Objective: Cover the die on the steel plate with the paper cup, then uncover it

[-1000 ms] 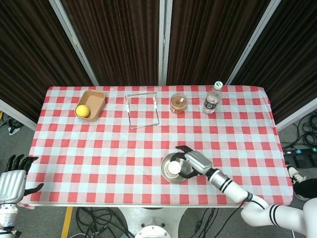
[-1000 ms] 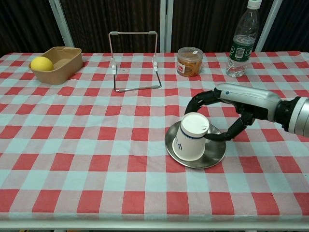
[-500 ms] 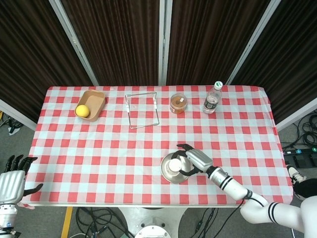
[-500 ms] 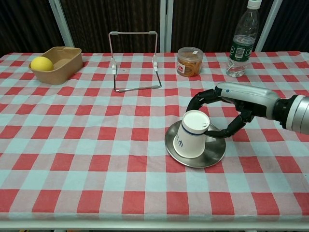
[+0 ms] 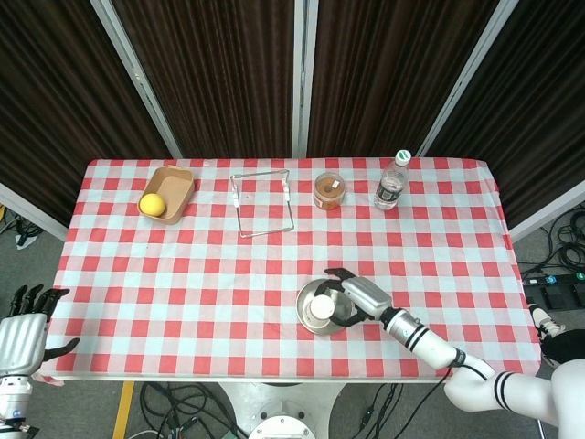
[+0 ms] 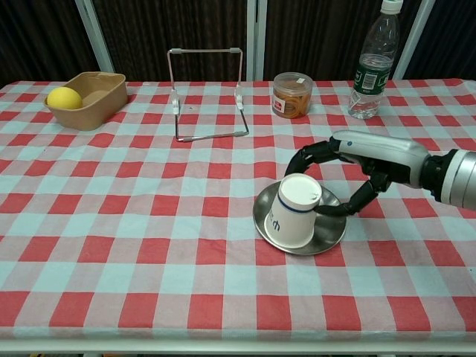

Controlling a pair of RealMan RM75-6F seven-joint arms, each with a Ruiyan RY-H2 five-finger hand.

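Since half a second ago the inverted white paper cup (image 6: 292, 210) with the thin blue band has shifted slightly toward the left rim of the round steel plate (image 6: 331, 234), and the right hand (image 6: 349, 167) has eased a little with it; the change is small. The cup stands mouth-down on the plate, tilted so that its flat base faces up and toward the right hand. The right hand grasps the cup, dark fingers (image 6: 309, 155) arched over the far side of the base and the thumb reaching in from the right, near the cup's upper edge. The die is hidden; whether it sits under the cup cannot be told. In the head view the same right hand (image 5: 352, 297) lies over the right part of the plate (image 5: 306, 320), with the cup (image 5: 321, 307) showing as a pale disc. Beyond the plate stands a bent wire rack (image 6: 207, 93), and further left of that a tan tray (image 6: 93, 98) holding a yellow lemon (image 6: 64, 99). Behind the plate is an orange-filled clear jar (image 6: 291, 94), and to its right a clear plastic water bottle (image 6: 371, 63). The left hand (image 5: 23, 334) hangs off the table's near left corner, far from the plate, released, fingers apart and holding nothing.
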